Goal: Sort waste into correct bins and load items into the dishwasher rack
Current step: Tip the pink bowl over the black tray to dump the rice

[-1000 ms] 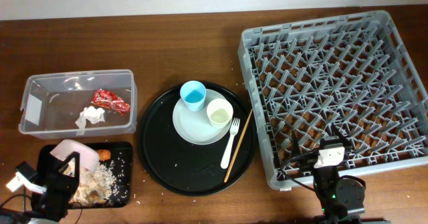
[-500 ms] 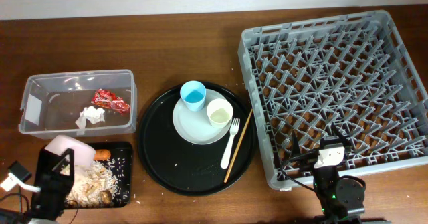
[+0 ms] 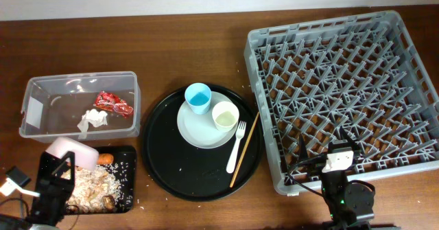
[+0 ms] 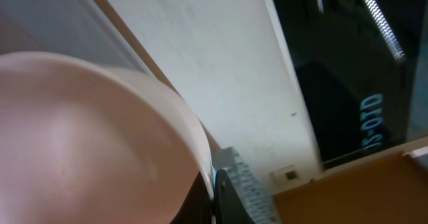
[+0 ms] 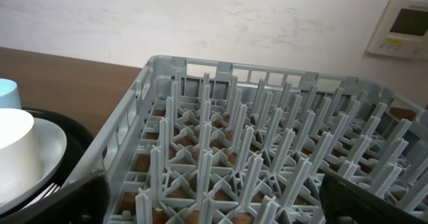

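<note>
Scraps of rice (image 3: 89, 187) lie spread across the shallow black tray (image 3: 132, 178) at the near left of the counter (image 3: 171, 38). The scatter is wider than a second ago, and the carrot (image 3: 104, 158) sits at the tray's far edge. Above it the left end effector (image 3: 62, 167) is pinched tight on the rim of the pink bowl (image 3: 68, 150), and its arm has drawn back leftward. The tipping looks finished, but the bowl is still over the tray.

The left wrist view adds only that the bowl is tilted and fills the lower left of the frame, with its inside hidden. The right end effector (image 5: 214, 200) hangs by the rack's near edge, fingers spread wide, holding nothing.

Farther back, the red wrapper (image 3: 112, 104) and tissue (image 3: 92, 120) sit in the clear tub (image 3: 79, 77). The plate (image 3: 199, 130), blue cup (image 3: 198, 98), cream cup (image 3: 225, 115), fork (image 3: 236, 147) and chopsticks (image 3: 245, 150) wait on the round black tray (image 3: 164, 168). The dishwasher rack (image 3: 343, 86) is empty, and the right wrist view shows its pegs bare.
</note>
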Available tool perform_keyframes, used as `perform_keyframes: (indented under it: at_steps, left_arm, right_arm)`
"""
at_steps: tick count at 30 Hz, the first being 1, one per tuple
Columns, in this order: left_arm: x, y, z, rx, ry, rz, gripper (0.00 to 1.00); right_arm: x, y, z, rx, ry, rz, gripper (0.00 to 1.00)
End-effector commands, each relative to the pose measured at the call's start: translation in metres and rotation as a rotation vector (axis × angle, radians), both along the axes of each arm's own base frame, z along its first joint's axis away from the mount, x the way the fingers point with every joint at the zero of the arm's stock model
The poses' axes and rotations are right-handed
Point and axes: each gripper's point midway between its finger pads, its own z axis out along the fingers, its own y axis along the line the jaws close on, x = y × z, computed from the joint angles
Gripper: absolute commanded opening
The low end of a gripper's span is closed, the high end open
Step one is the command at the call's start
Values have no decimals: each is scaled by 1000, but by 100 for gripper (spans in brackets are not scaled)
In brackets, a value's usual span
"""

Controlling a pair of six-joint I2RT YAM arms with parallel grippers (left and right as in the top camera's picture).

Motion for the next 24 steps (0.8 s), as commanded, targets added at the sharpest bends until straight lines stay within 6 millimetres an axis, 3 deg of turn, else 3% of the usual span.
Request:
perform_keyframes:
  at_steps: [1,2,3,4,6,7,10,12,13,14,15,16,17,19,20,22,24]
  left_arm:
    - [-1,-6,8,-94,-19,-14,0]
    - [0,3,1,2,11,8,0]
    - [1,9,-8,-42,71,33,0]
    - [0,-1,5,-73,-7,-7,0]
    - [0,7,-3,-56,38,21,0]
    - [-1,1,8,-59,-29,-10,0]
    - [-2,-4,7,-136,-9,-8,0]
    - [1,9,-4,19,34,25,0]
    - [-1,-2,7,-103,-18,-9,0]
    - [-2,-7,7,-114,-14,-12,0]
    - [1,4,0,15,8,7,0]
    - [1,7,-7,-75,61,24,0]
    - [0,-2,7,-78,-24,-16,0]
    - [2,8,1,18,1,6,0]
    - [1,3,8,-61,-29,-15,0]
    - [2,7,6,-6,-23,-6,0]
    - [1,1,7,-81,-23,-16,0]
  right_arm:
    - [0,-3,-3,-4,4,-14,99]
    - [0,-3,-3,-4,4,-14,99]
    - [0,-3,-3,-4,4,-14,99]
    - [0,-3,-3,-4,4,-14,99]
    - [0,-3,-3,-4,4,-14,99]
    - [0,-3,-3,-4,4,-14,99]
    - [0,-3,-3,-4,4,-14,99]
    - [0,-3,-3,-4,4,-14,99]
    - [0,-3,-3,-4,4,-13,99]
    - [0,-3,-3,-4,4,-14,99]
    - [0,-3,-3,-4,4,-14,99]
    - [0,-3,-3,-4,4,-14,99]
    - [0,-3,-3,-4,4,-14,99]
    - [0,-3,-3,-4,4,-14,99]
    - [0,-3,-3,-4,4,-14,99]
    - [0,-3,-3,-4,4,-14,99]
    - [0,-3,-3,-4,4,-14,99]
